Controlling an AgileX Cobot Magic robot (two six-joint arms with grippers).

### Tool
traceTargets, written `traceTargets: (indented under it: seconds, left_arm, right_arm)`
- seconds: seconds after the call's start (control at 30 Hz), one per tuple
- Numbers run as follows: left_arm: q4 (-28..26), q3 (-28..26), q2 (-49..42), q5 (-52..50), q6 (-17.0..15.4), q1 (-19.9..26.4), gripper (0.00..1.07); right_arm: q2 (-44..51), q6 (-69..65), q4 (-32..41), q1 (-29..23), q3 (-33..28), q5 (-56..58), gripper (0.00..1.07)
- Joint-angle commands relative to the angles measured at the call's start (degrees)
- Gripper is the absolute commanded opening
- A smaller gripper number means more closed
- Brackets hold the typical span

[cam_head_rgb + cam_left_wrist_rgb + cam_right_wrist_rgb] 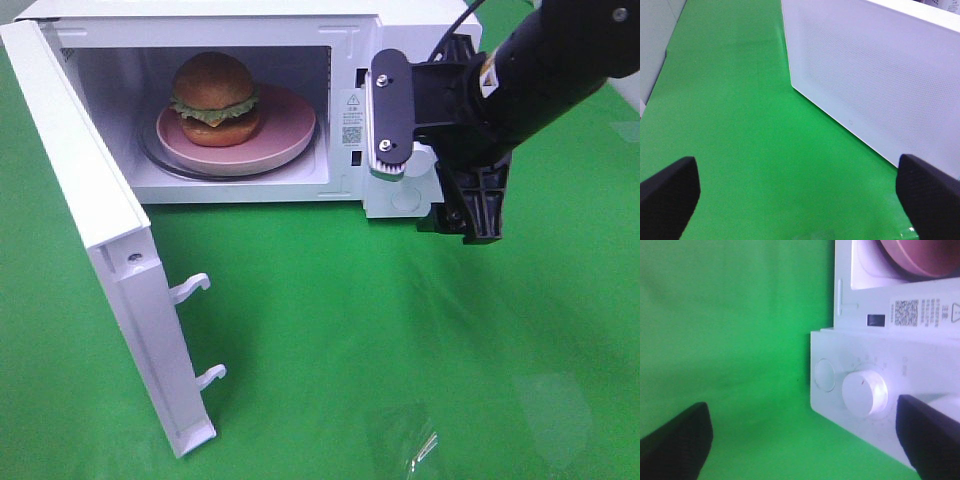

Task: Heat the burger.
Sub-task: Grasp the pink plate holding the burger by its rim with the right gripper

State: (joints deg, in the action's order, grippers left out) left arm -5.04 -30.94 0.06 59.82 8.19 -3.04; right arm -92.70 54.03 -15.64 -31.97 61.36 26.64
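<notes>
I see the burger (214, 98) on the plate (285, 130) inside the microwave (395, 25), door (85, 230) wide open. Right claw (805, 437) gaping, empty, at the dial (864, 393). Left claw (800, 197) fully open, empty, over the surface (740, 125).

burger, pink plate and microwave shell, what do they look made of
Burger: probably a plastic or rubber model, since the bun is unusually glossy and even.
Pink plate: smooth with a soft sheen, so glazed ceramic or plastic; the look leaves it open.
Microwave: white painted metal or plastic, matte. Its open door shows a fine dotted mesh in the left wrist view.
</notes>
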Motion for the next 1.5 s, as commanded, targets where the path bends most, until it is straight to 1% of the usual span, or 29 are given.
traceTargets:
  seconds: [0.03,0.07,0.1,0.17,0.3,0.4,0.47,0.6,0.87,1.07,1.13,1.17,1.2,1.27,1.3,1.33,1.37,1.4,1.5]
  left_arm:
    - [0.2,0.1,-0.1,-0.3,-0.2,0.1,1.00]
    - [0.2,0.1,-0.1,-0.3,-0.2,0.1,1.00]
    - [0.2,0.1,-0.1,-0.3,-0.2,0.1,1.00]
    - [0.2,0.1,-0.1,-0.3,-0.2,0.1,1.00]
    - [0.6,0.1,-0.1,-0.3,-0.2,0.1,1.00]
    - [1.0,0.1,-0.1,-0.3,-0.2,0.1,1.00]
    - [1.8,0.1,-0.1,-0.3,-0.2,0.1,1.00]
    - [1.8,0.1,-0.1,-0.3,-0.2,0.1,1.00]
    - [1.7,0.1,-0.1,-0.3,-0.2,0.1,1.00]
    - [1.7,0.1,-0.1,-0.3,-0.2,0.1,1.00]
    - [1.7,0.1,-0.1,-0.3,-0.2,0.1,1.00]
    - [1.7,0.1,-0.1,-0.3,-0.2,0.1,1.00]
    - [1.7,0.1,-0.1,-0.3,-0.2,0.1,1.00]
    - [1.7,0.1,-0.1,-0.3,-0.2,0.1,1.00]
    - [1.7,0.1,-0.1,-0.3,-0.2,0.1,1.00]
    - [1.7,0.1,-0.1,-0.3,-0.2,0.1,1.00]
    - [1.7,0.1,-0.1,-0.3,-0.2,0.1,1.00]
    - [1.7,0.1,-0.1,-0.3,-0.2,0.1,1.00]
    - [1.7,0.1,-0.1,-0.3,-0.2,0.1,1.00]
  right_arm:
    - [-1.1,-0.9,-1.5,-0.7,1.1,-0.7,0.95]
    - [-2.5,-1.6,-2.5,-1.7,2.9,-0.9,0.94]
    - [-2.5,-1.6,-2.5,-1.7,2.9,-0.9,0.94]
    - [-5.3,-2.1,-4.0,-3.5,5.9,-2.9,0.93]
    - [-7.5,-2.1,-5.2,-4.7,8.1,-5.8,0.92]
    - [-8.0,-2.1,-5.3,-4.9,8.7,-6.2,0.91]
    - [-10.3,-2.1,-6.0,-4.9,11.0,-6.6,0.91]
    - [-12.3,-2.1,-6.5,-4.9,12.9,-7.1,0.90]
    - [-15.5,-2.1,-6.7,-4.9,14.7,-11.9,0.89]
    - [-19.1,-2.1,-6.6,-6.2,16.5,-14.0,0.88]
    - [-20.6,-2.1,-6.5,-6.2,17.6,-14.2,0.87]
    - [-22.4,-2.1,-6.5,-6.2,19.3,-14.2,0.87]
    - [-22.4,-2.1,-6.5,-6.2,19.3,-14.2,0.87]
    - [-25.6,-2.1,-6.5,-6.2,22.6,-14.0,0.86]
    - [-25.6,-2.1,-6.5,-6.2,22.6,-14.0,0.86]
    - [-27.3,-1.9,-6.5,-6.2,24.4,-13.9,0.85]
    - [-27.3,-1.9,-6.5,-6.2,24.4,-13.9,0.85]
    - [-28.8,-1.8,-6.4,-6.2,26.0,-13.9,0.85]
    - [-29.7,-1.8,-6.3,-6.2,26.9,-13.8,0.85]
